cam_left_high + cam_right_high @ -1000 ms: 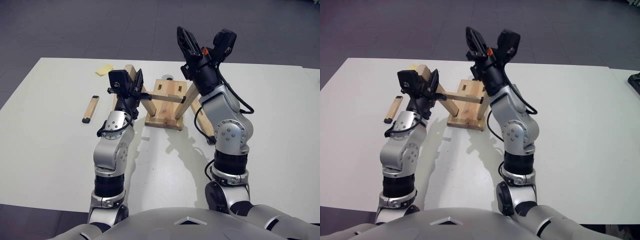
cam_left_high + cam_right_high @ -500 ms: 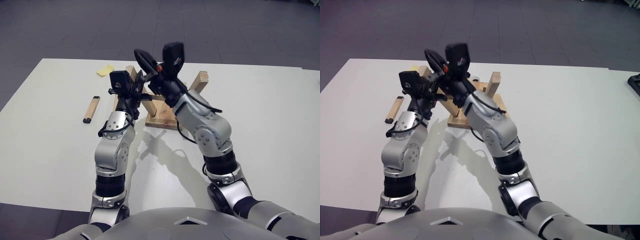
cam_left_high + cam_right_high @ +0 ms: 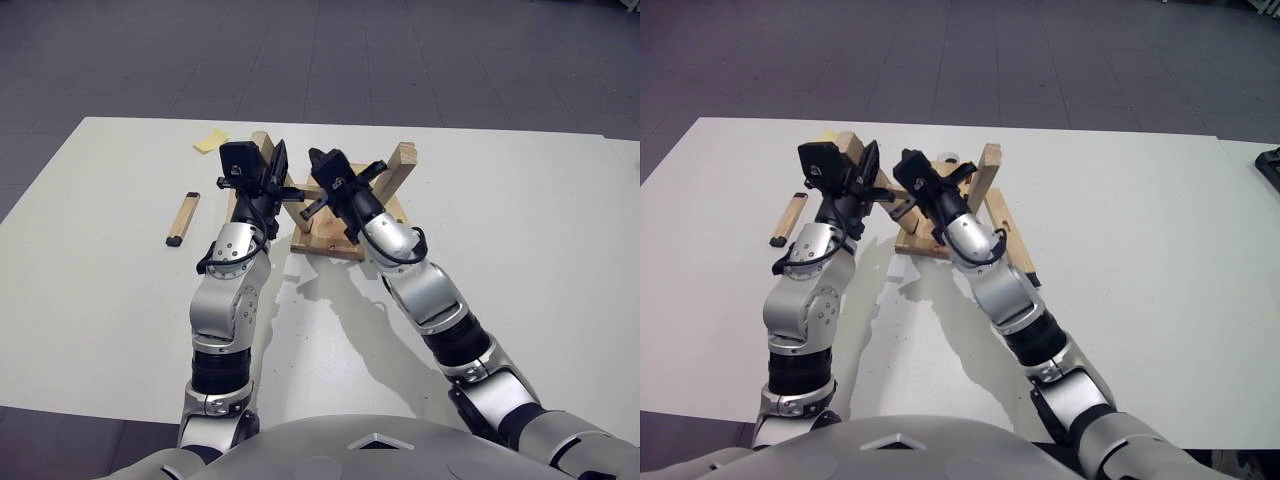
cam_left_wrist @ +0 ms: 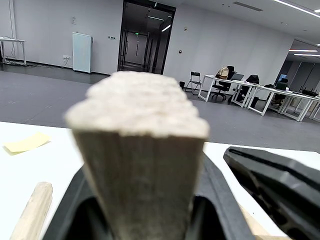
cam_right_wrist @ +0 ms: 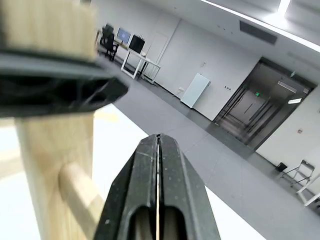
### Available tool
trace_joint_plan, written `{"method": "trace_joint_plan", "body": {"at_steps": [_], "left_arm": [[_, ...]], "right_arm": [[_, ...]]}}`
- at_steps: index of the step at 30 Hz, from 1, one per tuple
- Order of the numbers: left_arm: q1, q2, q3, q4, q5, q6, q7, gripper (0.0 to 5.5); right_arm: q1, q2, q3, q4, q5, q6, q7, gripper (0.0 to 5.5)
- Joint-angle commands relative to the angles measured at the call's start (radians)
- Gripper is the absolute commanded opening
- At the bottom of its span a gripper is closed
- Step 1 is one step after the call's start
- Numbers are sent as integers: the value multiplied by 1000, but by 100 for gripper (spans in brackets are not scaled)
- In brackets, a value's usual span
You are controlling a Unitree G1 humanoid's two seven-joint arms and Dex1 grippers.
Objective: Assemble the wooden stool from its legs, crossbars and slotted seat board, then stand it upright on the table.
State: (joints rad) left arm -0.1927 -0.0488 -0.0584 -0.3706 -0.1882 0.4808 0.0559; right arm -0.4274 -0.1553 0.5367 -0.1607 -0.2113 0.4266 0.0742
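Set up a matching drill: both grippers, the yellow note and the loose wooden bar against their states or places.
1 left gripper
2 right gripper
3 yellow note
4 loose wooden bar

A shut, nothing held
B near the table's far edge
C shut on a stool leg
D flat on the table, nearer than the note

Pairs: 1-C, 2-A, 3-B, 4-D

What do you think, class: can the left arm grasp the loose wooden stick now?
Probably not yet: the left gripper is shut on a stool leg and must release it first. The table toward the loose stick looks free.
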Motion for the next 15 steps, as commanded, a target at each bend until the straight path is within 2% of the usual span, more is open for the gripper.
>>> {"method": "trace_joint_plan", "body": {"at_steps": [1,4,15], "left_arm": [[95,0,-27,92,11,100,-2,102],[93,-2,-26,92,11,99,1,102],[77,-10,-38,36,12,128,15,102]], "right_arm": [[9,-26,72,71,-106,-10,31,0],[-2,-31,126,121,-182,28,81,0],[19,-37,165,130,-225,179,289,0]]}}
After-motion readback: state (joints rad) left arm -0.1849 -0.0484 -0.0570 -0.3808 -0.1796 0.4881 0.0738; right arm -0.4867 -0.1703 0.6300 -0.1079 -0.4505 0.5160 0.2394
